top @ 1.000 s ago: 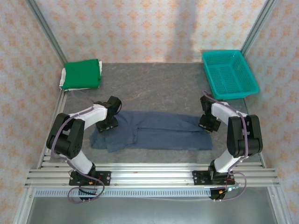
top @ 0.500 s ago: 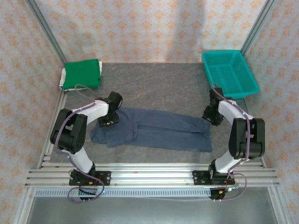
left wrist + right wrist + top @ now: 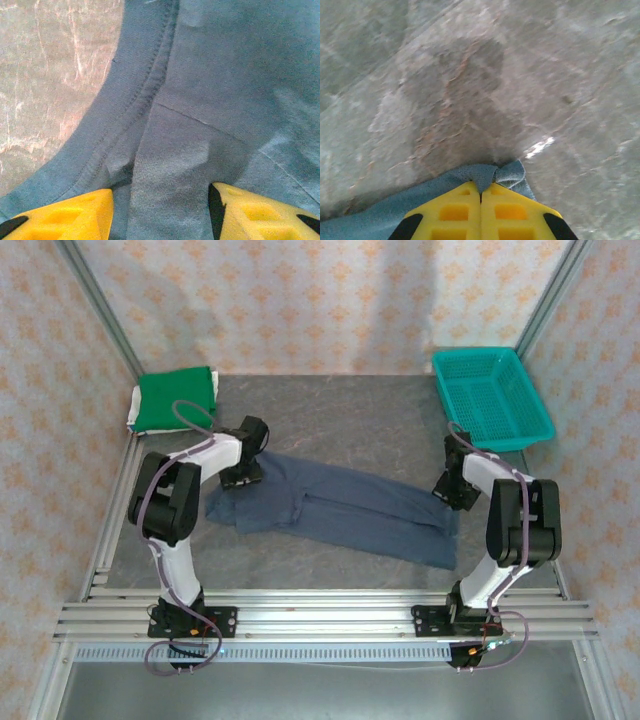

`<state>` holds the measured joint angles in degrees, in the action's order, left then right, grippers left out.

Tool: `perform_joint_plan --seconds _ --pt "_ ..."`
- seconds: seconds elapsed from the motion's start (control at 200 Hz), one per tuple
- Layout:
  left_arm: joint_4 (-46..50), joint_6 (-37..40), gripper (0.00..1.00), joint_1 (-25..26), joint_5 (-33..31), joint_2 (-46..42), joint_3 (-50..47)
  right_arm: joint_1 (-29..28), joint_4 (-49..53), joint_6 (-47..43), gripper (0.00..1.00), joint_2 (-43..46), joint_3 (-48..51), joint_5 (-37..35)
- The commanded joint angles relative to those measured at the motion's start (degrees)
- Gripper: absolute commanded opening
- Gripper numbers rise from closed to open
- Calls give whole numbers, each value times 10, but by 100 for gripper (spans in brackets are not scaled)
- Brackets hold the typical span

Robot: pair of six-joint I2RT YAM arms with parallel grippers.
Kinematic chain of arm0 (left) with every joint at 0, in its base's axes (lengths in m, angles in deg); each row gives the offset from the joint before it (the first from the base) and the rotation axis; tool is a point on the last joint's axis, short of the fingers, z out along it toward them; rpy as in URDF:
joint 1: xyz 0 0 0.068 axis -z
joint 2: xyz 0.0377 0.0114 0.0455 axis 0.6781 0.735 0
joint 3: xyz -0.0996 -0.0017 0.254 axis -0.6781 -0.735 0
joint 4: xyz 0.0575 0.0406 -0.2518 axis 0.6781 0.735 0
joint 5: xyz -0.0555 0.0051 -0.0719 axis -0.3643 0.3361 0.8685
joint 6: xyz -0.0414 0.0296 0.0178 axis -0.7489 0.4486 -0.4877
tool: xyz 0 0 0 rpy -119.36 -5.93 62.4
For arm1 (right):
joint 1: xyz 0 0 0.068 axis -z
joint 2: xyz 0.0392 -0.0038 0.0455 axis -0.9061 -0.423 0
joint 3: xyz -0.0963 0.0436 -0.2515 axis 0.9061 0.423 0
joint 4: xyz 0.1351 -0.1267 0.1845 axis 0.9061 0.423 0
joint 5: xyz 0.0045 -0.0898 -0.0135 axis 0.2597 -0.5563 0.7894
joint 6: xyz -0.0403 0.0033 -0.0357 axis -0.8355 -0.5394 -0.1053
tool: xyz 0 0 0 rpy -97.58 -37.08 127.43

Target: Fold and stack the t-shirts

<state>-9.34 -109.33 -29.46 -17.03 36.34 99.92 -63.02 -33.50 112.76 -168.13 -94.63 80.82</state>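
right end effector (image 3: 481, 194): fingers together, clamped on a corner of slate-blue t-shirt (image 3: 345, 508) | left end effector (image 3: 160, 205): fingers apart over its collar | slate-blue t-shirt: mid-frame on counter (image 3: 330, 420), a long strip, apparently part-folded | done: green t-shirt (image 3: 176, 398) folded on white t-shirt (image 3: 133, 412), upper left | left: finish the fold, stack it

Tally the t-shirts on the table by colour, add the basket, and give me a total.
slate-blue t-shirt, spread out: 1
green t-shirt, folded: 1
white t-shirt, an edge showing under the green one: 1
teal basket: 1
Total: 4
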Motion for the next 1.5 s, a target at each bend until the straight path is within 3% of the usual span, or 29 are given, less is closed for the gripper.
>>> perform_joint_plan --seconds 0.0,0.095,0.315,0.575,0.756,1.051,1.231,1.356,1.436,1.496 --pt "43 35 52 -14 -56 33 48 11 32 -5 0 28 10 -90" --pt "55 49 52 -19 -67 63 93 11 37 -10 0 39 18 -95" --pt "92 83 52 -19 -47 163 262 11 47 2 0 35 40 -30" --pt "176 89 53 -1 15 351 602 11 102 36 1 83 90 41" --pt "151 49 55 -3 85 464 814 -15 106 108 2 165 184 123" --pt "-33 -40 57 -22 185 525 872 -117 84 277 4 276 248 188" --pt "-115 -55 57 -29 206 548 883 -216 -5 415 12 303 286 206" --pt "-175 -99 57 -29 230 560 889 -277 -43 489 26 310 288 215" --pt "-207 -112 60 -24 235 555 906 -287 -18 489 36 331 269 214" --pt "-203 -115 66 -22 242 535 918 -286 29 466 50 353 239 197"
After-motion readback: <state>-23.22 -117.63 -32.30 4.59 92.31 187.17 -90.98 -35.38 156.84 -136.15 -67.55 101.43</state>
